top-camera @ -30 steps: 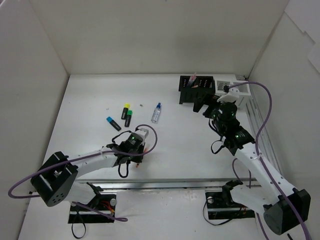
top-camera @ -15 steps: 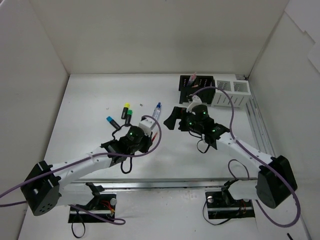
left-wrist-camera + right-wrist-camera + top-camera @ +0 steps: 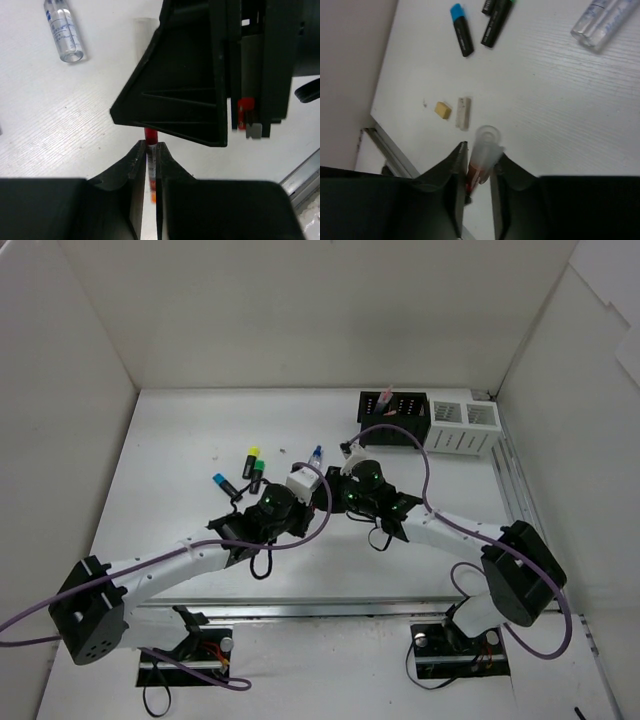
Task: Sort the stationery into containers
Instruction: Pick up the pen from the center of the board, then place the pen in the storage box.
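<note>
My two grippers meet over the middle of the table. A thin red pen [image 3: 150, 136] with a clear cap [image 3: 487, 141] is held between them. My left gripper [image 3: 151, 146] is shut on one end of the pen. The right gripper [image 3: 480, 152] is shut on the capped end. The right gripper's black body [image 3: 200, 90] fills the left wrist view. Black highlighters with yellow [image 3: 250, 460], green [image 3: 257, 475] and blue [image 3: 226, 486] caps lie at left. A clear bottle [image 3: 314, 457] lies beyond the grippers. Tan [image 3: 443, 110] and white [image 3: 463, 113] erasers lie under them.
The black perforated organiser [image 3: 393, 418] stands at the back right with pens upright in it. Two white perforated bins [image 3: 447, 425] [image 3: 480, 425] stand next to it against the right wall. White walls close the table on three sides.
My right arm swung from the bins leftward to the table's middle and closed on the pen. The left arm carried the red pen rightward and forward to meet it.
</note>
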Motion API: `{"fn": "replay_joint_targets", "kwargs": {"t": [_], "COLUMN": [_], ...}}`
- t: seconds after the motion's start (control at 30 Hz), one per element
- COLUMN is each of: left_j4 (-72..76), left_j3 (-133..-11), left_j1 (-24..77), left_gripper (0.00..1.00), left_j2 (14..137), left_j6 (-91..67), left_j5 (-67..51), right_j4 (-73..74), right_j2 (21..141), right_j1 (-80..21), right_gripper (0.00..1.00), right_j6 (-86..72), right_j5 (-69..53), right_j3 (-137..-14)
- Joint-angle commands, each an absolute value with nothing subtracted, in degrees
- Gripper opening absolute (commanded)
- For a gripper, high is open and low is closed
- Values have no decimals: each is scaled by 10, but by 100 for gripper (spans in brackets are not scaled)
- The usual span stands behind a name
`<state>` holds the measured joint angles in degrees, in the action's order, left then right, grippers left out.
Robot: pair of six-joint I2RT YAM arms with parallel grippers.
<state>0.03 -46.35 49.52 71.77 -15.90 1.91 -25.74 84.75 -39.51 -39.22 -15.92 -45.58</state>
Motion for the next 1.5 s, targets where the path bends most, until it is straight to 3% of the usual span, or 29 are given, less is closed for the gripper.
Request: {"fn": "replay_joint_targets", "kwargs": {"t": [0.0,0.1,0.17,0.2,0.3,0.5,0.73,1.03,1.13,1.17,1.3,1.37,1.47], "left_j4": [45,40,29,26,9,-82,-155,-171,-178,-183,-208,-215,-219], "left_j3": [-512,-516,-514,-512,-484,-485,-542,-660,-690,-696,-711,-707,-702], "left_j1": [497,497,490,484,432,247,100,63,63,63,63,63,63], "left_gripper": [15,62,76,99,99,100,100,100,99,99,99,98,95], "left_j2": [713,706,693,686,637,598,675,857,897,906,929,931,942], "left_j6": [-141,-134,-142,-148,-184,-300,-365,-376,-380,-388,-414,-425,-445], "left_j5": [38,66,95,100,115,130,90,53,50,51,65,73,93], "right_j4": [-307,-289,-275,-255,-230,-263,-304,-296,-280,-271,-271,-270,-264], "right_j2": [825,797,774,767,762,855,1031,1176,1182,1178,1137,1099,1038], "right_j1": [-397,-396,-385,-381,-346,-280,-207,-163,-158,-160,-160,-160,-163], "right_gripper": [14,8,8,8,8,9,9,14,32,49,86,98,98], "right_j6": [-383,-354,-330,-303,-234,-65,21,16,6,3,3,-15,-18], "right_j5": [-128,-73,-14,-3,116,208,152,92,69,66,44,34,4], "right_j3": [-485,-502,-515,-535,-589,-726,-885,-1000,-997,-991,-954,-933,-895]}}
